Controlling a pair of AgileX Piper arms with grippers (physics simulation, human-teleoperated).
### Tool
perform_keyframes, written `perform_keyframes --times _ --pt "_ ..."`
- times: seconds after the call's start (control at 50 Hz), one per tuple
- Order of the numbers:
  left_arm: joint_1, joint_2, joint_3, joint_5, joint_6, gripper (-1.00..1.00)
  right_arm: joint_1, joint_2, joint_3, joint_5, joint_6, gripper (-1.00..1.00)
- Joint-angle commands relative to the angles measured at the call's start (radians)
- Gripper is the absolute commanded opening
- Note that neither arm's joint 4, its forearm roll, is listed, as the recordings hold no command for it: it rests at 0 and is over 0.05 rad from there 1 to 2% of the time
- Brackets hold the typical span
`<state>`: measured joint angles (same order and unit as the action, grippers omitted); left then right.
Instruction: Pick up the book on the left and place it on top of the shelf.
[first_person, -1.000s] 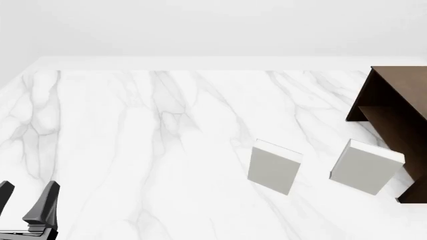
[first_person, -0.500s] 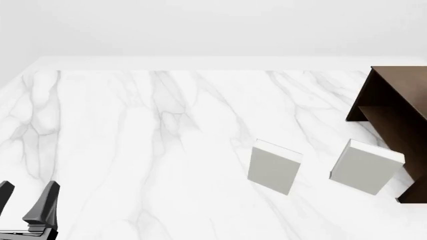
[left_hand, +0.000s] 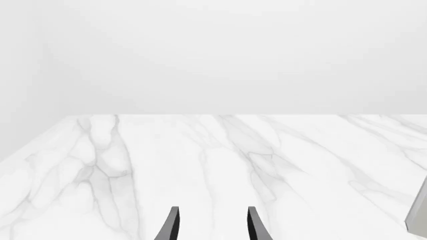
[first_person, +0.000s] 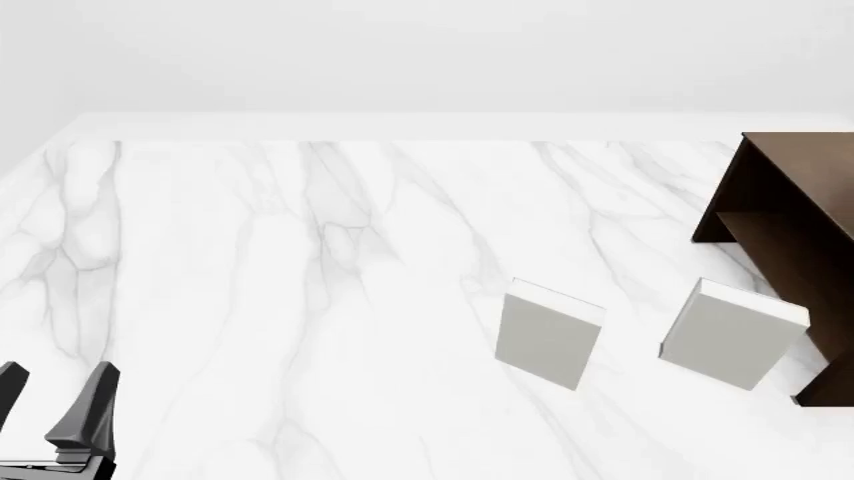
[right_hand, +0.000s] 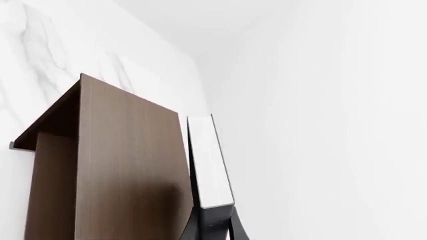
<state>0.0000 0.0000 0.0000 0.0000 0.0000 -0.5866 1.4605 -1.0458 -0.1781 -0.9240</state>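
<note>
In the right wrist view the book (right_hand: 209, 160), thin with a dark cover and white page edges, stands out from my right gripper (right_hand: 212, 224), which is shut on its near end. It hangs right beside the flat top of the dark brown shelf (right_hand: 127, 165); I cannot tell whether they touch. The front view shows the shelf (first_person: 787, 220) at the right edge, but neither the book nor the right gripper. At the bottom left corner my left gripper (first_person: 54, 405) stands open over bare table, its fingers (left_hand: 172, 226) holding nothing.
Two larger white-grey books stand upright on the marble table, one (first_person: 547, 333) mid-right and one (first_person: 730, 333) close to the shelf's front. A grey sliver of a book (left_hand: 419, 215) shows at the left wrist view's edge.
</note>
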Motion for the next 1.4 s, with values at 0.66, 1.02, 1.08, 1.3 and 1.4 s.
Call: perform_keyframes --times 0.66,1.02,1.08,1.3,1.4 --pt "0.000 0.000 0.000 0.000 0.000 1.00 0.042 0.015 0.005 0.029 0.046 1.00" --pt "0.000 0.000 0.000 0.000 0.000 1.00 0.068 -0.114 0.089 0.034 0.109 1.00" --pt "0.000 0.000 0.000 0.000 0.000 1.00 0.072 -0.120 0.099 0.030 0.116 1.00" --pt "0.000 0.000 0.000 0.000 0.000 1.00 0.134 -0.170 0.132 0.000 0.139 1.00" --pt "0.000 0.000 0.000 0.000 0.000 1.00 0.149 -0.192 0.155 -0.012 0.153 1.00"
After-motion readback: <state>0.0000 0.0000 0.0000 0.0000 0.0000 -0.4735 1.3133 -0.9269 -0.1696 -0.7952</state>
